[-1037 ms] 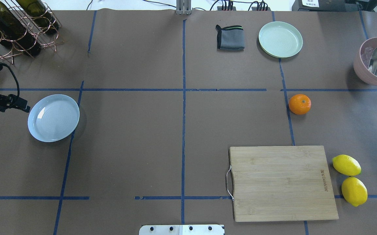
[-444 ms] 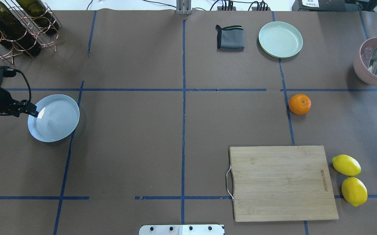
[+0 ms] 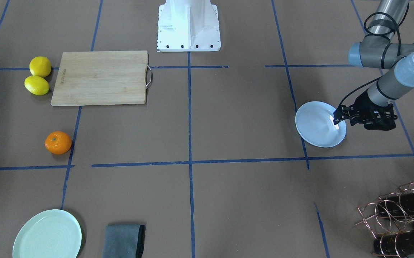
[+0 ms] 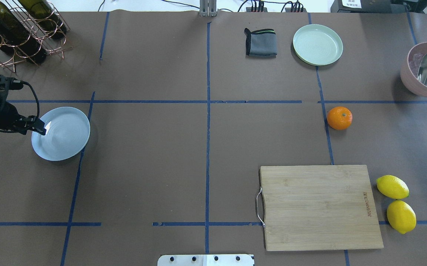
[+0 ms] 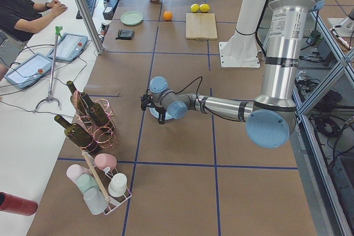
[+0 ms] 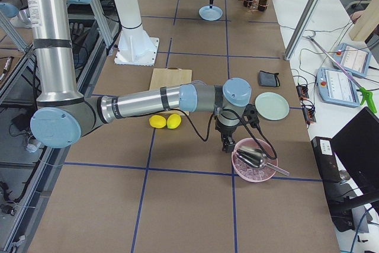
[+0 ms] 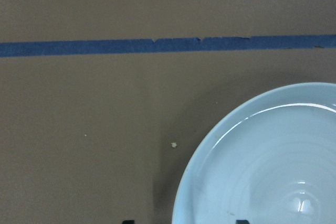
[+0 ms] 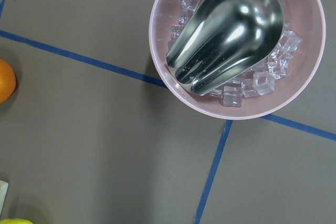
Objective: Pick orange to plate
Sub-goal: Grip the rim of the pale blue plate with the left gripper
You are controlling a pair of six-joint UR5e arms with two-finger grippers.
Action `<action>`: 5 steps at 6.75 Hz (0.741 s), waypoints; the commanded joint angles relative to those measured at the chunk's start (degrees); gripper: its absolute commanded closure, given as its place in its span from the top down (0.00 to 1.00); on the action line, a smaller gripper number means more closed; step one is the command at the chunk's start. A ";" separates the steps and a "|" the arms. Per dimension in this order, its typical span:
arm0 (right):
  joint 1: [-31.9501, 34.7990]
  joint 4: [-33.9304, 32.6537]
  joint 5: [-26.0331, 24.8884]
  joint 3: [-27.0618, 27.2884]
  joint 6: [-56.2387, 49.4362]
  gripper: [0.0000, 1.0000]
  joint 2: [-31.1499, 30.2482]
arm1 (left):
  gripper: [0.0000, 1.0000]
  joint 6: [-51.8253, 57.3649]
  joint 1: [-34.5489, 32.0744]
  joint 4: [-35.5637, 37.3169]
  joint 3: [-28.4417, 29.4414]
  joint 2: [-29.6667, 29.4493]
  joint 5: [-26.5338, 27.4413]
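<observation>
Front-facing view: the orange (image 3: 58, 142) is seen lying free on the counter (image 3: 228, 118), at 9 o'clock from the left tool (image 3: 337, 118) and well apart from it. That tool is placed at the 2 o'clock rim of the plate (image 3: 316, 129). Overhead view: the orange is found at 3 o'clock from the plate, just beside a blue tape line. It is round, so no long axis is offered. Bright orange skin and a small green stem dot facing up are noted. Left side view: the orange is seen only small and far. Right side view: the right tool (image 6: 227, 145) is found just beside the pink bowl (image 6: 260, 173); whether it is parted or closed cannot be told. Left wrist view: two fingertips (image 7: 241, 222) are seen set apart with nothing held, the plate's rim between them. Right wrist view: the orange is cut by the 9 o'clock edge, near the bowl, so the right arm is judged the nearer.
</observation>
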 commanded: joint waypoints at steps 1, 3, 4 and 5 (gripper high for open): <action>-0.18 0.00 -0.03 -0.04 0.00 1.00 0.00 | 0.54 0.03 0.88 -0.03 0.98 -0.66 0.00; -0.18 0.00 0.05 -0.04 0.00 1.00 0.00 | 0.00 0.12 1.06 -0.12 0.98 -1.18 -0.17; -0.18 0.00 0.06 0.05 0.00 1.00 0.00 | 0.00 0.12 1.06 -0.12 -0.24 -1.45 -1.57; -0.18 0.00 0.06 0.14 0.09 1.00 0.09 | 0.00 0.03 1.06 -0.12 -1.38 -1.80 -5.06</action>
